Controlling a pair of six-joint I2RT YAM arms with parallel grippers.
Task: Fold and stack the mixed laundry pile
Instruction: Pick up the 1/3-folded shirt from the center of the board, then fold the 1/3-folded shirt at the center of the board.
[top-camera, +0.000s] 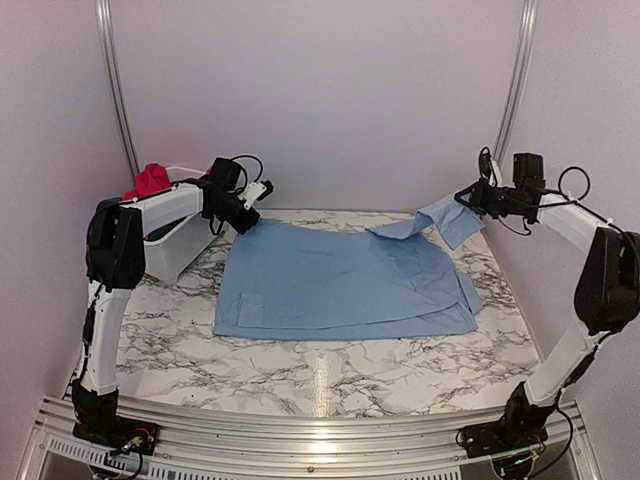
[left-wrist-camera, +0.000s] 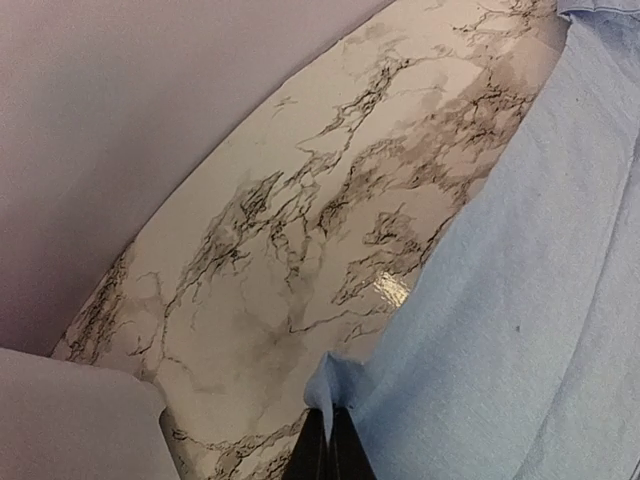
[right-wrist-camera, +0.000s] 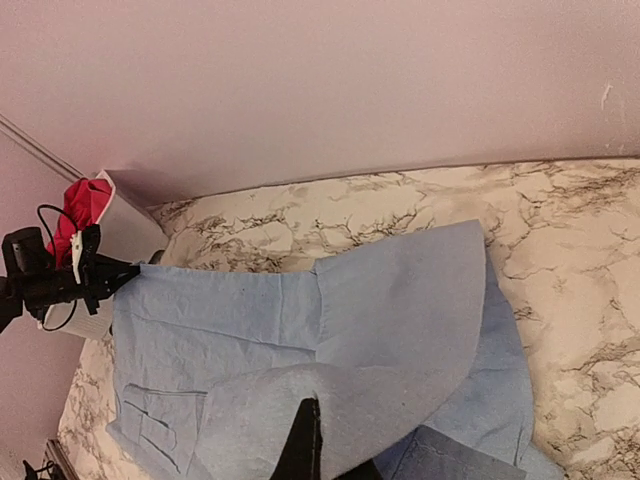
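Observation:
A large light blue shirt (top-camera: 340, 280) lies spread flat on the marble table (top-camera: 300, 370). My left gripper (top-camera: 250, 217) sits at its far left corner, and in the left wrist view this gripper (left-wrist-camera: 330, 412) is shut on a small peak of the shirt (left-wrist-camera: 520, 300). At the far right, my right gripper (top-camera: 470, 197) holds a sleeve of the shirt lifted off the table. Seen from the right wrist, the gripper (right-wrist-camera: 315, 405) is shut on the sleeve edge, with the shirt (right-wrist-camera: 400, 300) draped below. A red garment (top-camera: 150, 180) rests in the basket.
A white plastic basket (top-camera: 175, 245) stands at the far left behind the left arm; the right wrist view also shows the basket (right-wrist-camera: 125, 225) and the red garment (right-wrist-camera: 85, 200). Walls close in the back and both sides. Bare marble lies in front of the shirt.

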